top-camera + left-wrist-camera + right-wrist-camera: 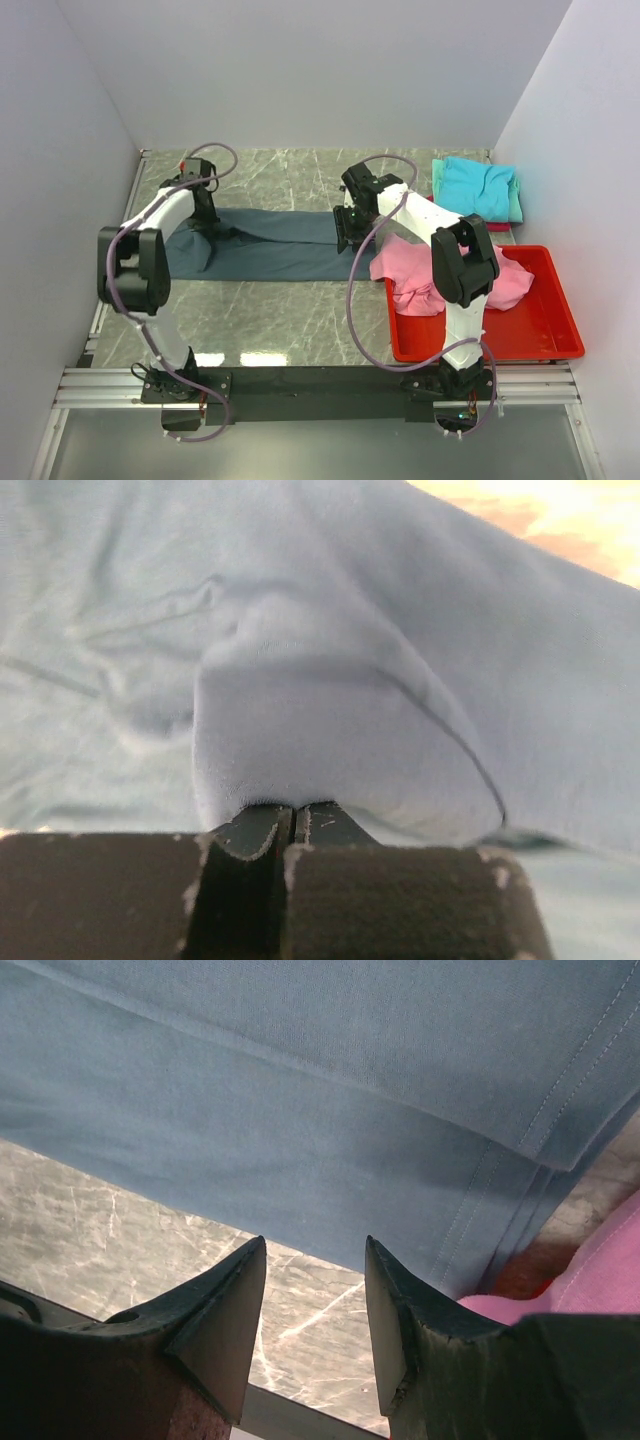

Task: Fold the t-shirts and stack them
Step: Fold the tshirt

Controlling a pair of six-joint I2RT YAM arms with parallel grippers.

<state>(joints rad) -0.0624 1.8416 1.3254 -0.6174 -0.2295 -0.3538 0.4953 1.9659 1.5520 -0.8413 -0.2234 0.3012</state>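
Note:
The dark slate blue-grey t-shirt [280, 245] lies spread across the table's middle. My left gripper [203, 222] is at its left end, shut on a pinched fold of the cloth [300, 740]. My right gripper [352, 236] is at the shirt's right end, open and empty; in the right wrist view its fingertips [315, 1255] hover at the shirt's edge [330, 1150]. A pink t-shirt [420, 270] lies crumpled in the red bin, and it shows in the right wrist view [590, 1280]. Folded turquoise [478, 186], mint and red tees are stacked at the back right.
The red plastic bin [540, 335] stands at the front right beside the right arm. The marble table [280, 320] is closed in by white walls on the left, back and right. A metal rail runs along the near edge.

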